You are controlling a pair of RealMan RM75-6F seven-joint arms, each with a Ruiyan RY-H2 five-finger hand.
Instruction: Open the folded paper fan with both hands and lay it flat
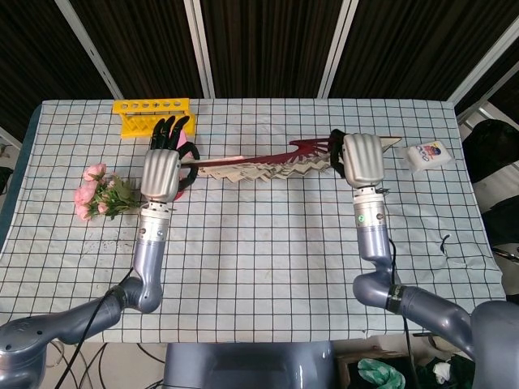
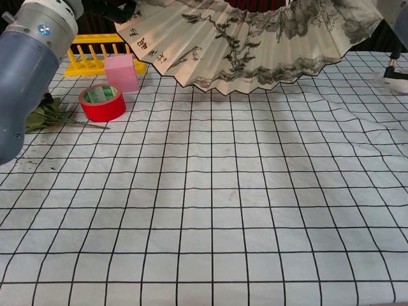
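Fan (image 2: 248, 38): cream paper, black ink landscape and script, dark red ribs. Surface (image 2: 210, 210): white cloth, black grid. Tape roll (image 2: 102, 102): red, green-white inner label. Block (image 2: 121, 72): pink. Rack (image 1: 154, 116): yellow. Flowers (image 1: 91, 190): pink, green leaves

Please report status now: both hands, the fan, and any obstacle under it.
Left hand and right hand each hold one end of paper fan. Fan spread open, held above the table, not laid flat. Red tape roll and pink block near its left edge.
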